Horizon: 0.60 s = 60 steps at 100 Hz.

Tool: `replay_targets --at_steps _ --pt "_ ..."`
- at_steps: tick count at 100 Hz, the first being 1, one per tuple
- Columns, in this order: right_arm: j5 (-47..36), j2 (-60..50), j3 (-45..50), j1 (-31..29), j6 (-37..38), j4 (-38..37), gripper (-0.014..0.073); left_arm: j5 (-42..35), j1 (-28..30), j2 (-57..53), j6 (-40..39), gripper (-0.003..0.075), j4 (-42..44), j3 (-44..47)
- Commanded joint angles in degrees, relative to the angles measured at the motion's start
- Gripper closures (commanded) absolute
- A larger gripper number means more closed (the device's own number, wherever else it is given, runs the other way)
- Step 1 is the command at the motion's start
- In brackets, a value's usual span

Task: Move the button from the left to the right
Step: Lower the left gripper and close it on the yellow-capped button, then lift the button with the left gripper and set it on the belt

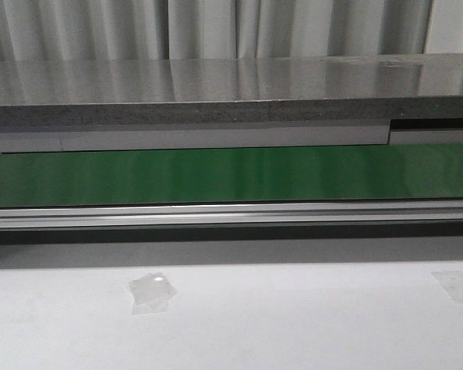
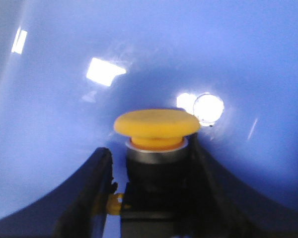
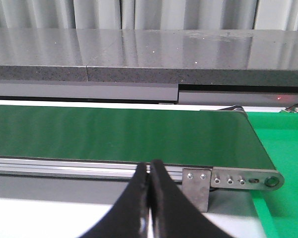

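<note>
The button point(image 2: 156, 124) has a round yellow-orange cap, a silver collar and a black blocky body, and rests against the inside of a blue bin point(image 2: 49, 124). My left gripper point(image 2: 150, 163) is closed on the black body: one finger lies against it, and a thin strip of blue shows between the body and the other finger point(image 2: 97, 183). A small yellow tab on the body reaches that finger. My right gripper point(image 3: 150, 166) is shut and empty, in front of the green belt's point(image 3: 114, 134) near rail. Neither gripper nor the button shows in the front view.
The green belt point(image 1: 231, 176) runs across the front view behind an aluminium rail point(image 1: 231, 214), with a grey stone ledge point(image 1: 216, 92) behind it. The white table point(image 1: 293, 324) in front carries clear tape patches point(image 1: 150, 293). The belt's end roller bracket point(image 3: 238, 179) and green matting point(image 3: 283, 148) show beyond it.
</note>
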Motion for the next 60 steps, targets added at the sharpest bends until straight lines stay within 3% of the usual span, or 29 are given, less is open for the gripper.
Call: replay_targets --at_steps 1,36,60 --pt "-4.3 -1.1 -0.9 0.0 -0.1 -0.4 0.0662 -1.4 0.1 -5.7 -0.1 0.0617 -0.4 -1.5" --pt "-4.3 -1.1 -0.9 0.0 -0.1 -0.4 0.0662 -0.5 -0.8 -15.7 6.3 0.0617 -1.4 -1.5" --pt "-4.3 -1.1 -0.9 0.0 -0.1 -0.4 0.0662 4.9 -6.1 -17.1 10.7 0.0617 -3.6 -1.5"
